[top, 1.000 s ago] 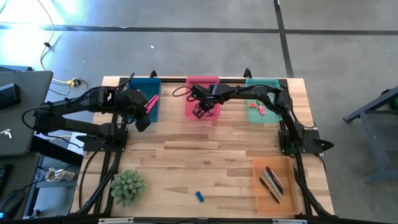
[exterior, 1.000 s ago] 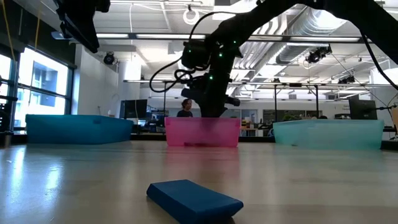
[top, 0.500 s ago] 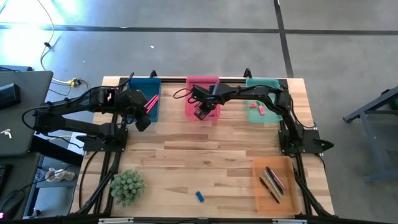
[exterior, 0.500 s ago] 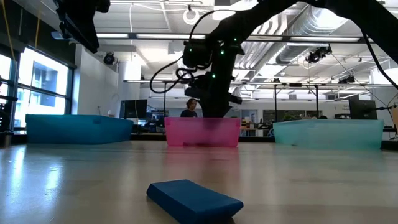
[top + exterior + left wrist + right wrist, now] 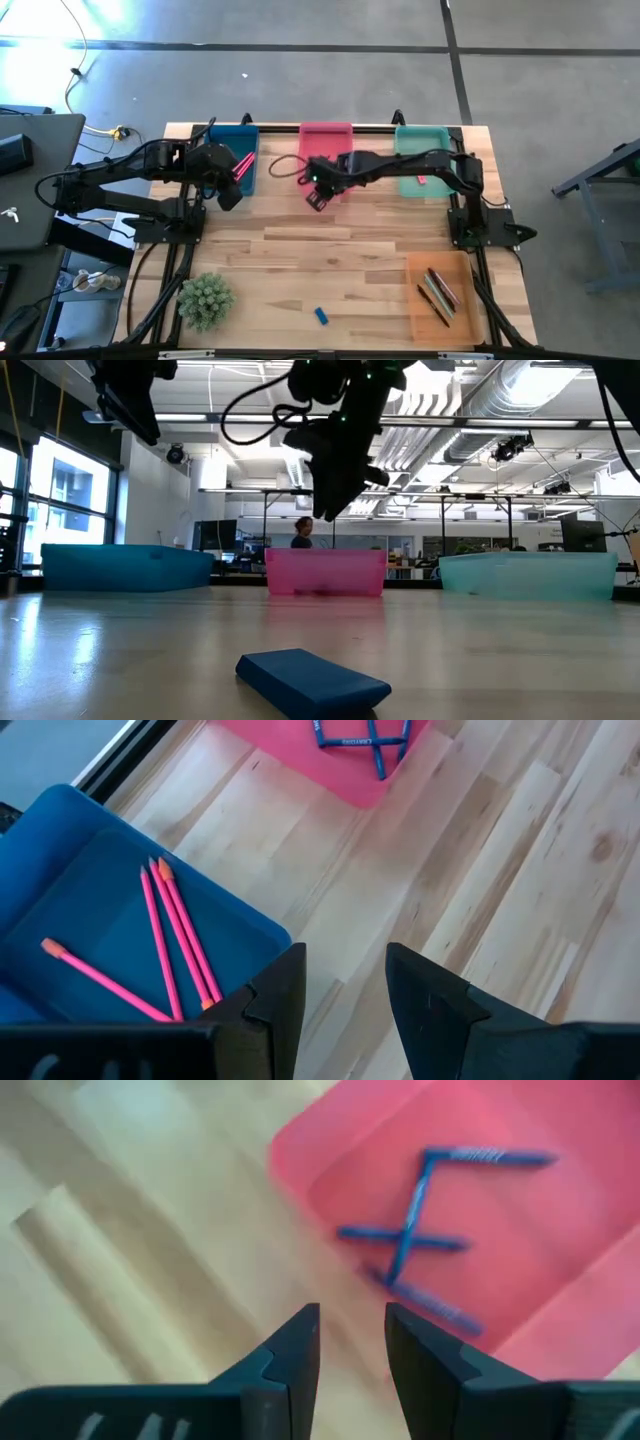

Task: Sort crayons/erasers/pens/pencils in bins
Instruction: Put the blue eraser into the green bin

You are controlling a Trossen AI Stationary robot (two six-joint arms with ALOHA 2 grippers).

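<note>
The right gripper (image 5: 316, 193) hangs above the wooden surface (image 5: 330, 255) just in front of the near edge of the pink bin (image 5: 327, 140), which stands in the middle of the far row. Its jaws stand apart with nothing between them; the right wrist view shows bare wood and the corner of the pink bin through the gap. Inside that bin lie several blue pens (image 5: 425, 1230), crossed over one another.

The left gripper (image 5: 226, 187) waits over the near right corner of the dark blue bin (image 5: 232, 170), at the far left of the surface. Its jaws are also released and hold nothing. Pink pencils (image 5: 170, 940) lie in that bin, fanned out from one end.

The teal bin (image 5: 422, 135) sits at the far right of the row, partly covered by the right arm; a small red-pink eraser (image 5: 421, 180) shows at its near edge. The translucent orange bin (image 5: 440, 297) is at the near right of the surface and holds a few dark sticks (image 5: 437, 290).

A blue eraser (image 5: 321, 316) lies alone on the wood near the front edge, about midway across, well apart from every bin and from both grippers. In the low view it is the closest thing (image 5: 312, 682), lying flat. A green spiky plant (image 5: 205, 300) stands at the near left. In the low view a person (image 5: 303, 532) shows far off in the room behind the pink bin.
</note>
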